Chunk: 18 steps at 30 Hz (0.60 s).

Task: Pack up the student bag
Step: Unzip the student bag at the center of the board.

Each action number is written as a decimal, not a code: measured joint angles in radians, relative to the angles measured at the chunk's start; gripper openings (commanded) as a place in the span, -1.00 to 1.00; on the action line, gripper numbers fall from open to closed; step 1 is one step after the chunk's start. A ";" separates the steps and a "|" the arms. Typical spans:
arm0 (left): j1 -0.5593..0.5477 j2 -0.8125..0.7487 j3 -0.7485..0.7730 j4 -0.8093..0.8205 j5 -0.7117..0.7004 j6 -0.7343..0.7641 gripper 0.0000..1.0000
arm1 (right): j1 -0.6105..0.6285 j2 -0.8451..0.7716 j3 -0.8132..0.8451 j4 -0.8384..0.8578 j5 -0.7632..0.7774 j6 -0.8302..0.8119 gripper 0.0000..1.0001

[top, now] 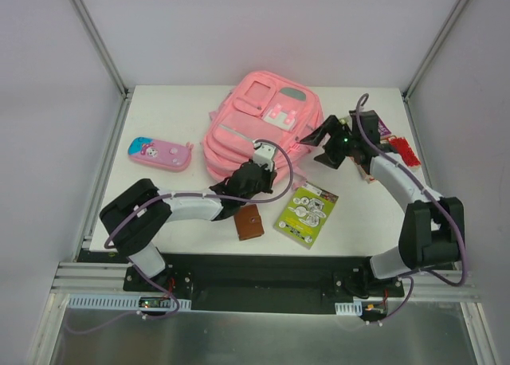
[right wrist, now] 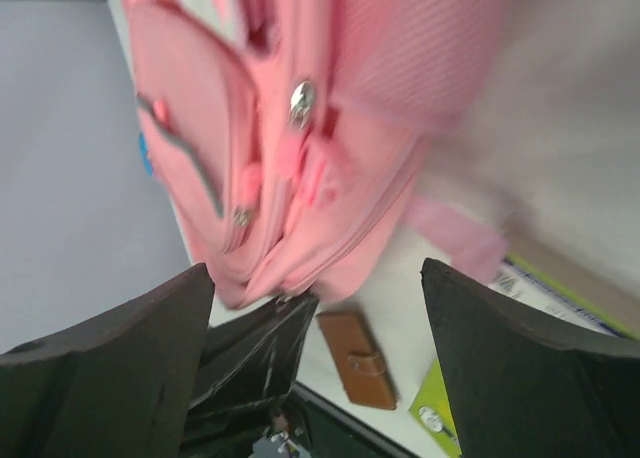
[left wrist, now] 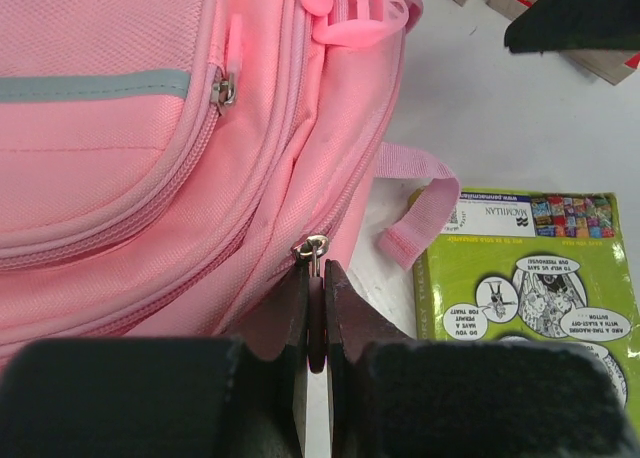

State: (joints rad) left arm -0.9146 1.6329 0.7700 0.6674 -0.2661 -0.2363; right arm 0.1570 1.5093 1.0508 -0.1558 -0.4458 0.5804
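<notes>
We see the student bag [top: 259,118] lying front face up toward the far middle of the white table [top: 167,110]. The left gripper [top: 253,176] sits at the bag's near edge, its jaws pressed together on a metal zipper pull [left wrist: 315,246] of the bag's lowest zip (the left wrist view shows the pull pinched between the two dark fingers). The right gripper [top: 320,144] hangs at the bag's right side with its jaws wide apart and nothing between them; we cannot tell whether it touches the fabric. A green booklet [top: 306,213] lies just right of the left gripper, with a loose pink strap [left wrist: 420,213] ending beside it. A brown wallet [top: 250,221] lies nearer the arms, and a pink cartoon pencil case [top: 159,152] lies well left of the bag.
</notes>
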 measured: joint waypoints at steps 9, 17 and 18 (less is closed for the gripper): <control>0.000 0.014 0.019 -0.021 0.036 0.018 -1.00 | 0.164 -0.014 -0.051 0.094 0.045 0.147 0.47; 0.000 0.014 0.019 -0.020 0.051 0.019 -1.00 | 0.194 0.064 -0.051 0.108 0.092 0.195 0.29; 0.000 0.014 0.019 -0.020 0.053 0.020 -1.00 | 0.199 0.064 -0.051 0.112 0.096 0.198 0.24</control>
State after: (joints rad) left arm -0.9146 1.6466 0.7887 0.6472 -0.2127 -0.2165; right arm 0.3557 1.5730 1.0000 -0.0437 -0.3500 0.7788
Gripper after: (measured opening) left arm 0.032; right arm 0.669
